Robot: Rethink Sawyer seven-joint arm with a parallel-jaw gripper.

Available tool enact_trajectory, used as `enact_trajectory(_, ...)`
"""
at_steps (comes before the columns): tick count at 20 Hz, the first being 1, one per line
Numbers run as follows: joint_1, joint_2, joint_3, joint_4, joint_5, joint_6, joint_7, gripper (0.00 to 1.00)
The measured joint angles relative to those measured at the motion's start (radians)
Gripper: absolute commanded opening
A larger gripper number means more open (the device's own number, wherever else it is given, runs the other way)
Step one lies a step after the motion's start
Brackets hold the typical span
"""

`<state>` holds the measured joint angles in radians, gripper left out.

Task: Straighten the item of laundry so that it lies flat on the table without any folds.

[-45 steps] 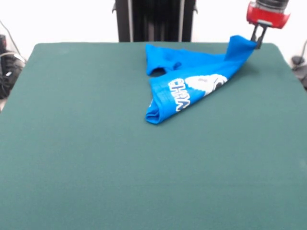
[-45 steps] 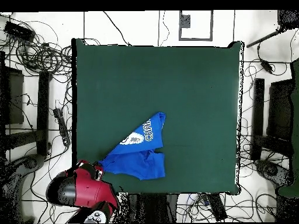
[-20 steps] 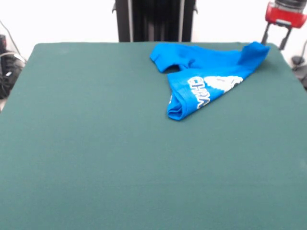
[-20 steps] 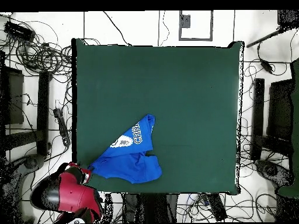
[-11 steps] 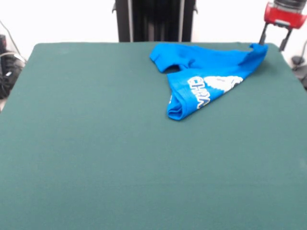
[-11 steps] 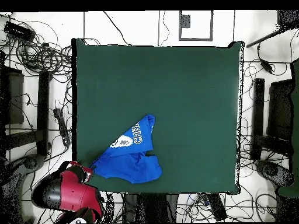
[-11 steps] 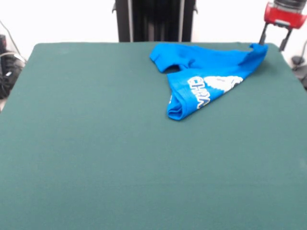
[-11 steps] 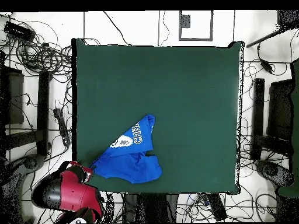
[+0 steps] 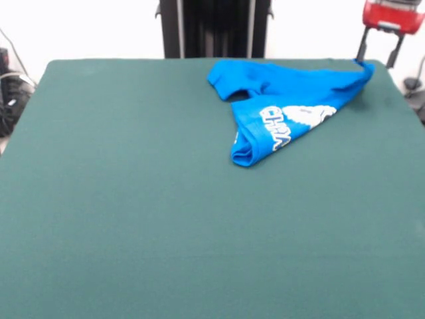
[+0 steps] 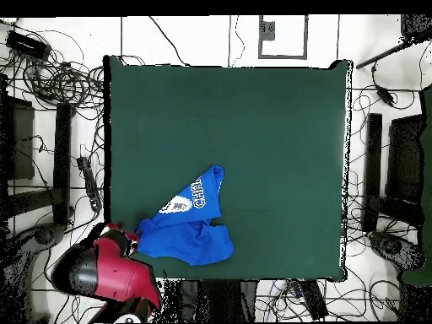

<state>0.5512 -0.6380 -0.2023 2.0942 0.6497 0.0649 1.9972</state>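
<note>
Crowding table (image 9: pixel 133 199) corner: folded shirt (image 9: pixel 285 109), gripper (image 9: pixel 376 58).

Tangled black cables (image 10: pixel 51 80) on white floor (image 10: pixel 186 38), dark stands (image 10: pixel 373 173) beside, framed square panel (image 10: pixel 283 36)

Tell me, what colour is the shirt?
The shirt is bright blue with white lettering on it; the front view shows it best.

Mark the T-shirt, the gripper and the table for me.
T-shirt (image 9: pixel 292 118): front view, on the white print.
Gripper (image 9: pixel 378 52): front view, midway between its tips, jaws open.
Table (image 9: pixel 133 219): front view, bare green cloth.
</note>
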Motion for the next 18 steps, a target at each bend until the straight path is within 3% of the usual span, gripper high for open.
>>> enact_trajectory(10,-0.141,-0.165,-0.065,0.019,-0.173,0.132,0.000,1.00)
enact_trajectory(18,-0.280,-0.305,-0.109,0.024,-0.363,0.287,0.000,1.00)
